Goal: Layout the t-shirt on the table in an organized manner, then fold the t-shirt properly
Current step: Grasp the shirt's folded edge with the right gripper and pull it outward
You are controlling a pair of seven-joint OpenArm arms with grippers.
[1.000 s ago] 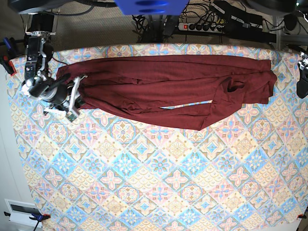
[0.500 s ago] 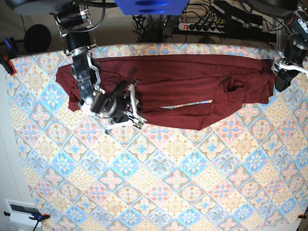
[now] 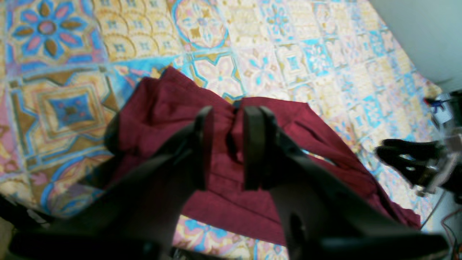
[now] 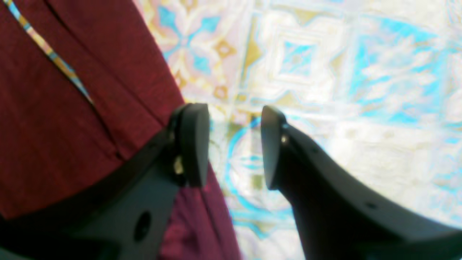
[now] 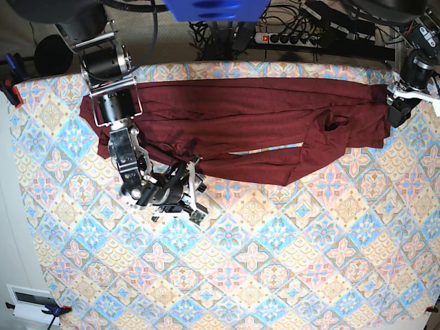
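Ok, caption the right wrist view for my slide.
Open right gripper hovering at the dark maroon knit t-shirt's edge over the pastel-tiled table.

A power strip (image 5: 289, 38) lies behind the far edge among tangled black cables (image 5: 206, 31). A white box (image 5: 31, 302) sits near the floor.

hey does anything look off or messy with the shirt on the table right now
Yes. The t-shirt lies bunched in a long band along the far edge of the table, with overlapping folds, a slit showing tablecloth, and a rumpled end by the left gripper. Not flat yet.
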